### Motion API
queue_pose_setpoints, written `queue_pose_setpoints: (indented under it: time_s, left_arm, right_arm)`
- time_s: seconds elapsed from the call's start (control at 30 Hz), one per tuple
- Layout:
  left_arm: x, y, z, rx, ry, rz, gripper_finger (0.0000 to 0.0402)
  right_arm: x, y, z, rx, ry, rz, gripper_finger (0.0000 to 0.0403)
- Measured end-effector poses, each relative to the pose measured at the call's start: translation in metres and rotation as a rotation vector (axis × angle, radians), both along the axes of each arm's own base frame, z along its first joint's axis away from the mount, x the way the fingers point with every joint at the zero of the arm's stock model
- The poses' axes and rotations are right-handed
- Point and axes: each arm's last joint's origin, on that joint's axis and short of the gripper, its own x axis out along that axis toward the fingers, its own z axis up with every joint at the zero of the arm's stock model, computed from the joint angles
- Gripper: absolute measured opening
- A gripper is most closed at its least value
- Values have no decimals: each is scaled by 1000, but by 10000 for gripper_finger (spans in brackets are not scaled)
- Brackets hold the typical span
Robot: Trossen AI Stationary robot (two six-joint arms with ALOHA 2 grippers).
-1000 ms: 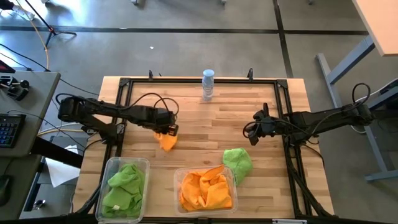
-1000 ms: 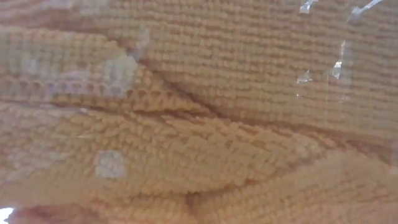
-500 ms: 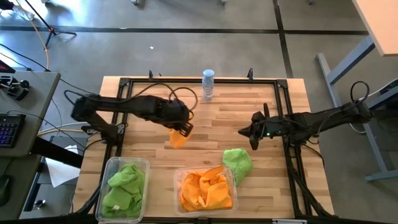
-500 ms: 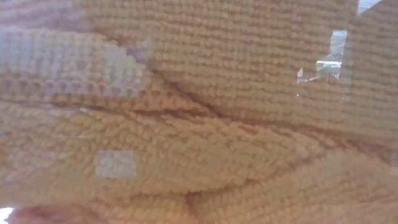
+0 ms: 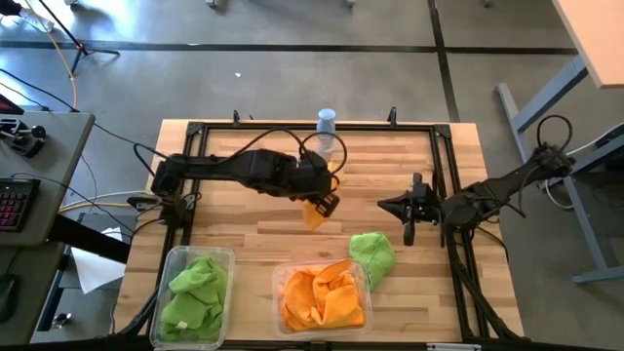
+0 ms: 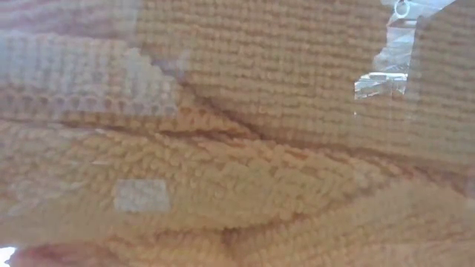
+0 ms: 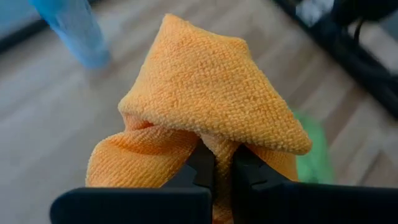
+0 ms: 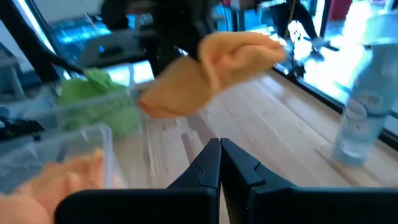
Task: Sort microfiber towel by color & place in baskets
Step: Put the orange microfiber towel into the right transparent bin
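The wooden table [image 5: 244, 219] carries two clear baskets at 7 [image 5: 169, 261] and 6 [image 5: 278, 275], a loose green towel [image 5: 373, 255] at 5, and a bottle [image 5: 326, 130] at 12.

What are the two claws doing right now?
Left gripper: shut on an orange towel, held above the table.
Right gripper: shut, holding nothing.
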Motion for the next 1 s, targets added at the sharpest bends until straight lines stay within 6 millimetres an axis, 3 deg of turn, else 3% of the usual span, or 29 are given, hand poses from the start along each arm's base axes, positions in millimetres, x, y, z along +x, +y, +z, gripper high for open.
queue_pose_setpoints:
  time_s: [0.17,0.27,0.5,0.7,0.83,1.0]
  left_arm:
    - [4,4,14,94,-69,33,0]
    - [8,4,17,120,-110,23,0]
    - [10,6,20,212,-133,55,0]
    - [12,7,23,269,-152,63,0]
    - [13,7,25,271,-171,63,0]
    - [13,4,24,257,-176,56,0]
  right_arm:
    - [5,-5,5,0,-41,19,2]
    - [8,-11,5,11,-40,12,22]
    - [32,-19,1,85,-87,-48,152]
    - [68,-21,-6,-6,-153,-83,268]
    - [88,-26,-14,-16,-204,-120,305]
    - [101,-35,-17,-34,-261,-161,312]
